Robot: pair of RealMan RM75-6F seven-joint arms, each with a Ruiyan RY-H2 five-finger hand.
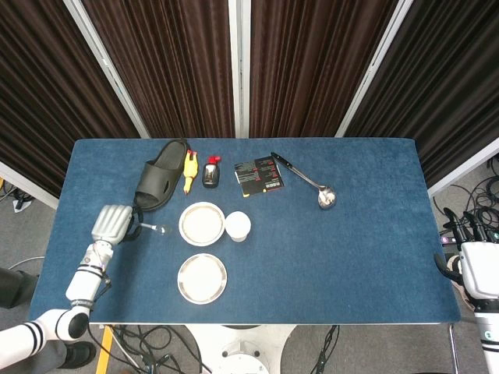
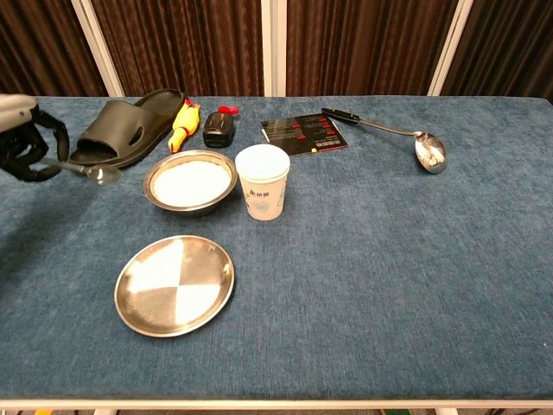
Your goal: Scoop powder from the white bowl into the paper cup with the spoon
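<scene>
My left hand [image 1: 111, 224] [image 2: 26, 143] holds a small metal spoon [image 1: 153, 229] [image 2: 93, 173] by its handle, lifted above the cloth with the spoon's head pointing right toward the bowl. The bowl of white powder [image 1: 202, 224] [image 2: 190, 182] sits just right of the spoon's head. A white paper cup [image 1: 238, 227] [image 2: 262, 193] stands upright, touching the bowl's right side. My right hand [image 1: 474, 265] hangs off the table's right edge, its fingers spread and holding nothing.
An empty metal plate [image 1: 202, 278] [image 2: 174, 284] lies in front of the bowl. Behind the bowl are a black slipper [image 2: 126, 130], a yellow toy [image 2: 181, 124], a small black bottle [image 2: 218, 128] and a dark booklet [image 2: 302, 132]. A large ladle [image 2: 399, 140] lies at the back right.
</scene>
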